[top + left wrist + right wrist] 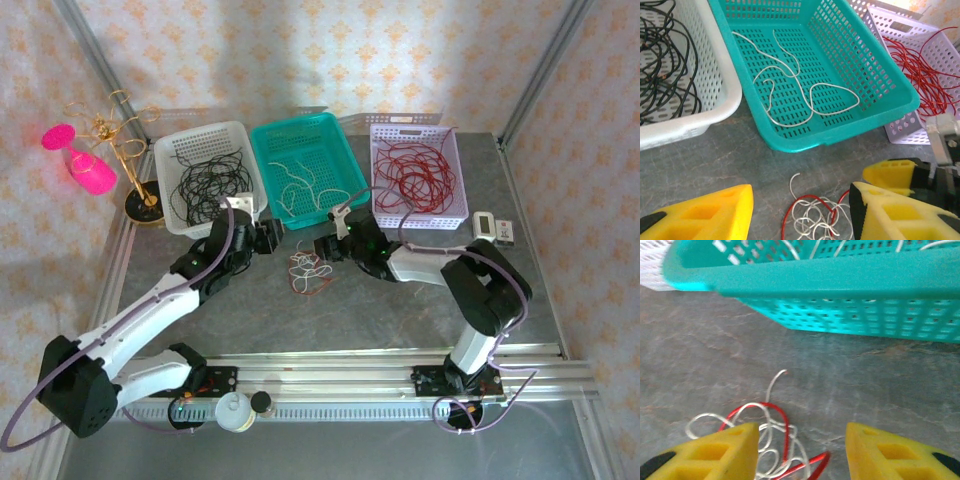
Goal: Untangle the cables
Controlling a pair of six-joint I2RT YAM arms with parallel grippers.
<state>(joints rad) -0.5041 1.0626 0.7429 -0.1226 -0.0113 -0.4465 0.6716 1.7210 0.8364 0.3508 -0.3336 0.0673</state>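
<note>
Though both arms are moving right over it, the small knotted clump of thin red and white wires is seen lying loose on the grey marbled tabletop, just in front of the teal perforated plastic basket. Nothing is gripped, tbh.

The clump is flanked by the left gripper on one side and the right gripper on the other, both moving near it. In the left wrist view, that gripper's yellow foam fingers are spread wide, and the clump is framed on the table between them, with one white end curled up toward the basket. Same deal in the right wrist view: the jaws are spread and nothing is pinched. Whether a fingertip brushes the wires can't be told.

Further out, a few loose white strands are laid in the teal basket. Black wires are piled in the white slotted basket to its left, and red wires are heaped in the pale lilac basket to its right. Off at the far left, a gold wire stand and a hot-pink stemmed cup are set together.
</note>
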